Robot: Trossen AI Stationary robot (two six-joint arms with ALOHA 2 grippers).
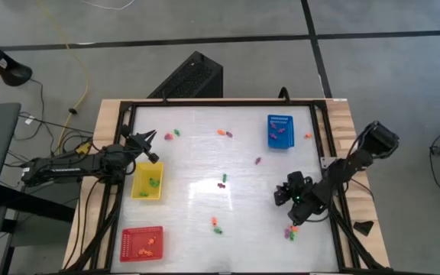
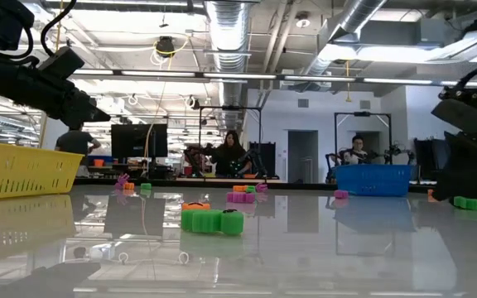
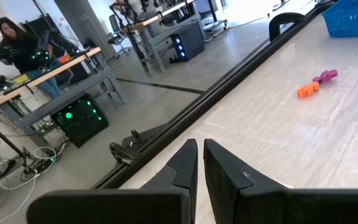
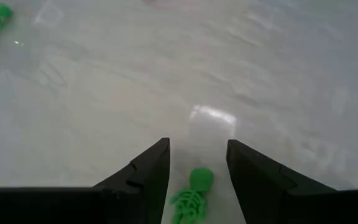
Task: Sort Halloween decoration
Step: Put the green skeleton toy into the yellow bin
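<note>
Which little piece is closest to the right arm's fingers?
The green skeleton piece, lying on the table right between the open right gripper fingers; the others lie farther off.

left arm lies stretched in from the left edge, low and nearly level, its left gripper (image 1: 150, 137) out at the far-left part of the table, fingers (image 3: 185, 165) drawn almost together with only a thin slit between them. right arm comes in from the right edge, folded at the elbow, wrist tipped down toward the tabletop. right gripper (image 4: 197, 165) sits low over the surface (fingers parted, a clear gap between the two tips), pointing steeply downward.
</note>
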